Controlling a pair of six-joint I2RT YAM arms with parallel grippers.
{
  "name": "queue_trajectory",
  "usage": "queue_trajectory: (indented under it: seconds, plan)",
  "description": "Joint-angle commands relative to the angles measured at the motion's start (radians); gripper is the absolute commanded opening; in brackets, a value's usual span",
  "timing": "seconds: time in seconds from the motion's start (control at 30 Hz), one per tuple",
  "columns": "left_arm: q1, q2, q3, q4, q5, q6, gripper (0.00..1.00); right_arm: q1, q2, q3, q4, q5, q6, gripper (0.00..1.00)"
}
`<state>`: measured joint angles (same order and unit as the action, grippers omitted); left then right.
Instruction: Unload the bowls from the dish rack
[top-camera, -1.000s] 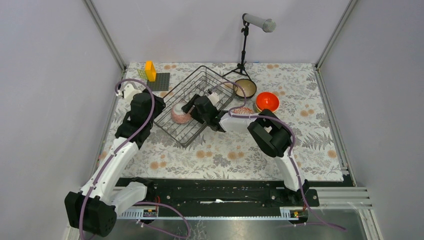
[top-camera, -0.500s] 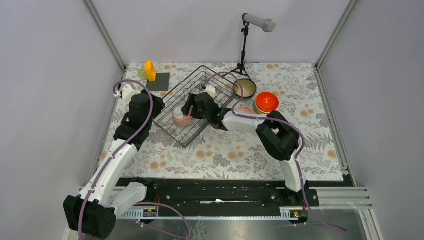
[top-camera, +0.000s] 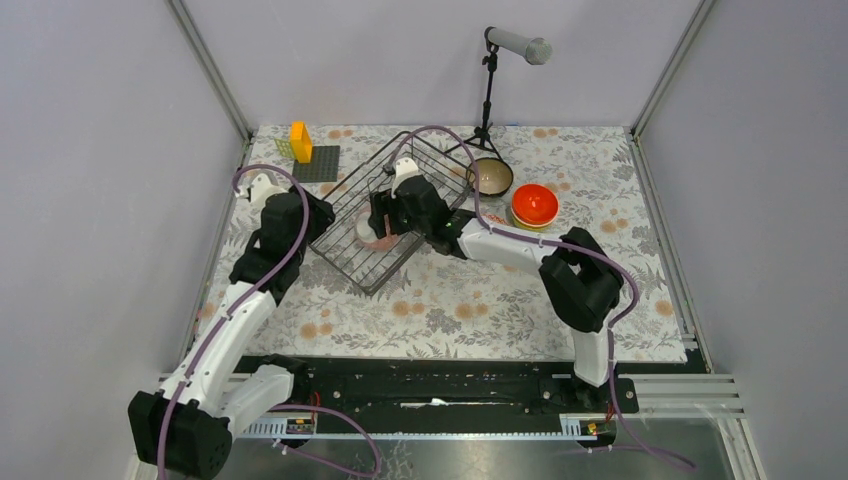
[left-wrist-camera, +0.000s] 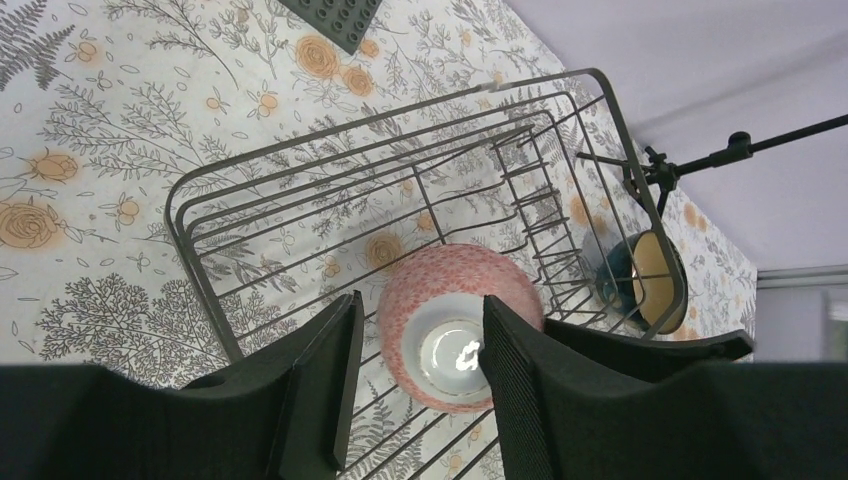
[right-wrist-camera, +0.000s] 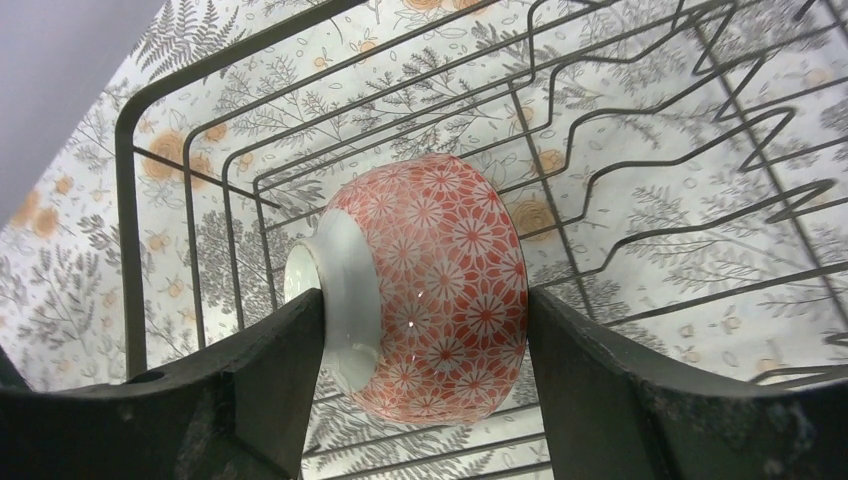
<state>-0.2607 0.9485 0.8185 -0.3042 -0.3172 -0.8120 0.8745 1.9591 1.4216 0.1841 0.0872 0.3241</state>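
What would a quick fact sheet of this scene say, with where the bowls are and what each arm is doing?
Dish rack: holds one pink bowl
Already out: orange bowl, beige-lined bowl, on the cloth beside the rack
Right gripper: fingers flank the pink bowl; firm grip unclear
Left gripper: open, empty, near the rack

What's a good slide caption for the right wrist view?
The right gripper clamps the pink floral bowl foot to rim, tipped on its side inside the dish rack.
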Motion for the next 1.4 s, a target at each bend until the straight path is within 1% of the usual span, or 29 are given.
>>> queue_trajectory:
  seconds: [0.0,0.1,0.2,0.3,0.4,0.53,0.67,0.77,0.83,0.9,1.0,1.17,1.3,1.37]
  plan:
    - [0.006,-0.026,-0.021,0.055,0.053,0.009,0.53,0.011,-0.1,-0.001,0.026,0.043,-0.136,0.38]
    - [0.005,-0.029,-0.039,0.072,0.08,0.031,0.56,0.007,-0.115,-0.012,0.023,0.079,-0.13,0.35]
    - [0.005,-0.044,-0.071,0.108,0.137,0.043,0.6,-0.015,-0.131,-0.013,0.014,0.052,-0.084,0.34]
    - [0.005,-0.056,-0.099,0.147,0.182,0.05,0.65,-0.063,-0.145,-0.013,0.009,-0.042,0.002,0.34]
    - [0.007,-0.045,-0.094,0.152,0.211,0.052,0.67,-0.137,-0.149,-0.009,0.011,-0.216,0.121,0.34]
    - [0.024,-0.029,-0.092,0.199,0.323,0.049,0.77,-0.237,-0.157,-0.024,0.047,-0.377,0.277,0.32]
    - [0.06,-0.028,-0.132,0.327,0.494,-0.004,0.88,-0.29,-0.178,-0.04,0.06,-0.447,0.361,0.3]
    - [0.088,-0.03,-0.201,0.505,0.648,-0.078,0.94,-0.329,-0.197,-0.062,0.097,-0.505,0.435,0.3]
    - [0.1,-0.02,-0.239,0.616,0.717,-0.145,0.98,-0.356,-0.209,-0.08,0.134,-0.54,0.498,0.3]
    - [0.11,-0.007,-0.27,0.72,0.765,-0.194,0.99,-0.381,-0.219,-0.101,0.192,-0.582,0.56,0.29]
    - [0.119,0.029,-0.288,0.825,0.818,-0.258,0.99,-0.405,-0.226,-0.121,0.285,-0.651,0.643,0.28]
    - [0.122,0.08,-0.287,1.006,0.891,-0.348,0.99,-0.411,-0.247,-0.137,0.355,-0.72,0.701,0.28]
    - [0.121,0.095,-0.274,1.081,0.897,-0.385,0.99,-0.412,-0.266,-0.16,0.406,-0.754,0.739,0.28]
    - [0.121,0.106,-0.265,1.091,0.902,-0.397,0.98,-0.41,-0.274,-0.176,0.468,-0.773,0.778,0.28]
